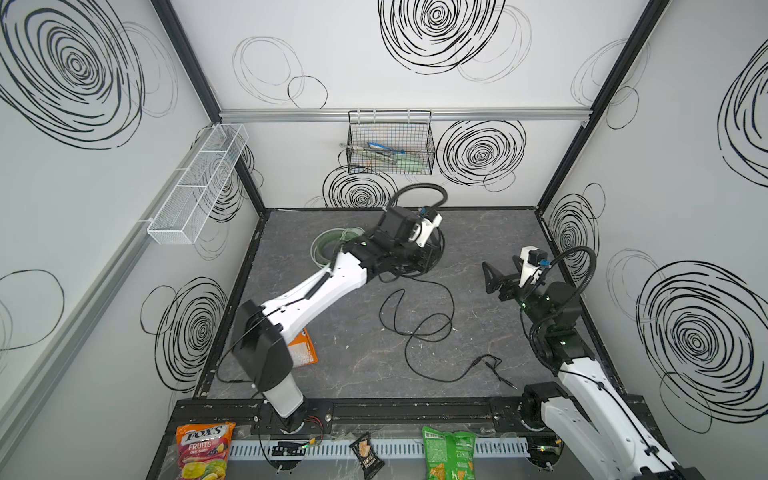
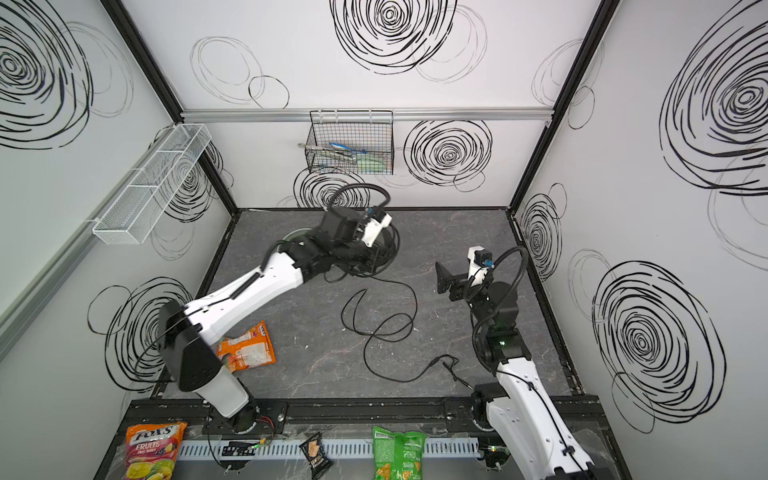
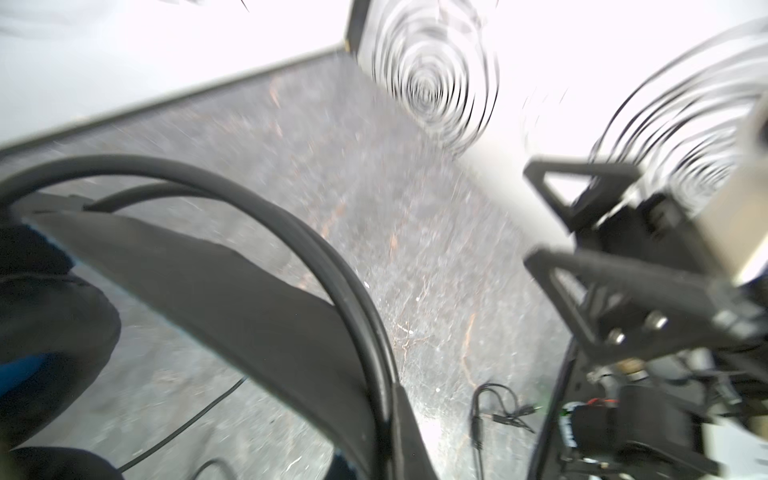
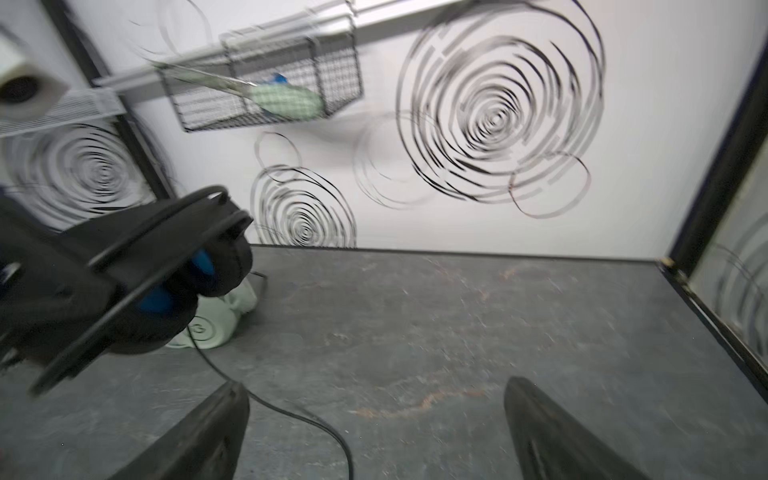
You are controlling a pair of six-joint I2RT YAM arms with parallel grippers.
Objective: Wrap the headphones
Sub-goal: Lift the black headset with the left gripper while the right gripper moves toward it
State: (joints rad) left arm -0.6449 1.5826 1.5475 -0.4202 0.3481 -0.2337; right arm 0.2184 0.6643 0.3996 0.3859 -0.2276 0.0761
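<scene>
**Handling.** The black headphones (image 4: 166,266) look light. Their headband (image 3: 232,282) is a soft strap under thin, springy wire hoops, and the padded cups have a blue lining. I judge the headband to be the sound place for a hold, since the cups would squash and slip. The black cable (image 1: 415,328) is thin and limp, so it is likely to kink, snag or drag its own loops along. Its weak point is probably where it enters the cup, so it should not be pulled hard. For winding, I would take it either close to the cup or near the plug (image 1: 484,360), not mid-loop.

**Position.** The black headphones are at the far middle of the tabletop (image 1: 353,365), under my left wrist. My left gripper (image 1: 411,257) is closed down. As far as the blurred wrist views allow, it is closed on the headband, with the set raised off the surface. The mint-green headphones (image 1: 322,249) lie on the tabletop just beside and partly beneath the black set. I cannot tell whether the two touch.

**Cable.** It runs from the black set in loose, overlapping loops across the middle of the tabletop. It ends at the plug, which lies near the base of my right arm.

**Right side.** My right gripper (image 1: 496,280) is spread wide and empty. It hovers over the right part of the tabletop, facing the headphones but well apart from them, and above the cable rather than on it.
</scene>
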